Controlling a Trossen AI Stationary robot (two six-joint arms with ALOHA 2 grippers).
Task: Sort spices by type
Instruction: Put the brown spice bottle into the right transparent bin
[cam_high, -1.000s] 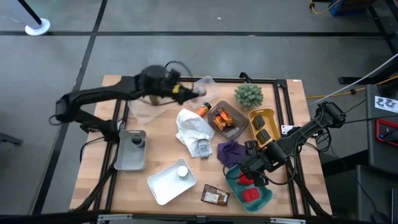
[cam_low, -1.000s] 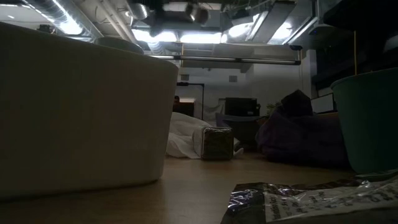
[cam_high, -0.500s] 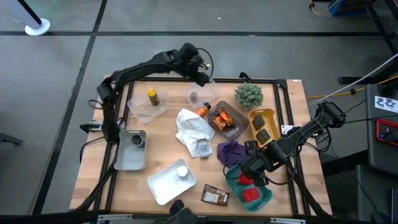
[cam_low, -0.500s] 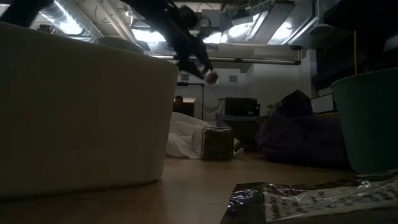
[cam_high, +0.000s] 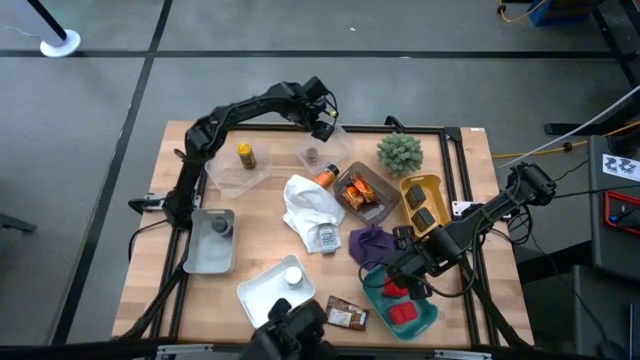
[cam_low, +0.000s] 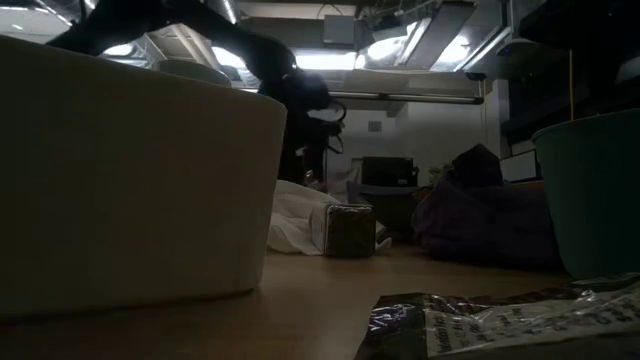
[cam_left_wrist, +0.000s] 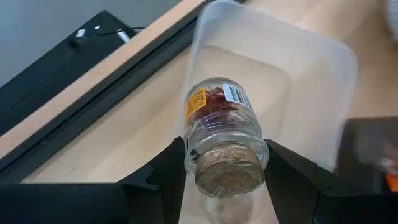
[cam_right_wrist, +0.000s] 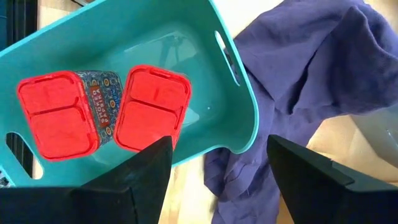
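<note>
- Nearest to you, a flat brown packet (cam_high: 345, 316) is lying loose on the tabletop (cam_high: 260, 240), and I judge it is waiting to be sorted.
- Just behind it, the white tray (cam_high: 262, 300) is holding one white-capped jar (cam_high: 293, 276).
- The teal tray (cam_right_wrist: 186, 43) is holding two red boxes (cam_right_wrist: 152, 109) side by side, so that type looks finished.
- Your right end effector (cam_right_wrist: 217, 149) is hanging open and empty over the teal tray's rim, with the purple cloth (cam_right_wrist: 311, 74) just beside it.
- The grey tray (cam_high: 205, 258) is holding one small jar.
- In mid-table, a white cloth (cam_high: 310, 203) is lying with a small item at its near edge, and an orange jar (cam_high: 325, 176) is lying loose; both look unsorted.
- The yellow tray (cam_high: 437, 184) is carrying dark packets, and the brown tray (cam_high: 375, 180) orange ones.
- The green plant (cam_high: 400, 152) is sitting near the far edge.
- A yellow jar (cam_high: 244, 155) is standing in a clear tray (cam_high: 228, 180).
- At the far edge, your left end effector (cam_left_wrist: 225, 177) is gripping a cork-stoppered jar (cam_left_wrist: 221, 118) over another clear tray (cam_left_wrist: 311, 68); setting it down appears to be the step in hand.
- The tabletop is pale wood inside a black frame; the floor around it is grey, and the room beyond is dim under bright ceiling lights.
</note>
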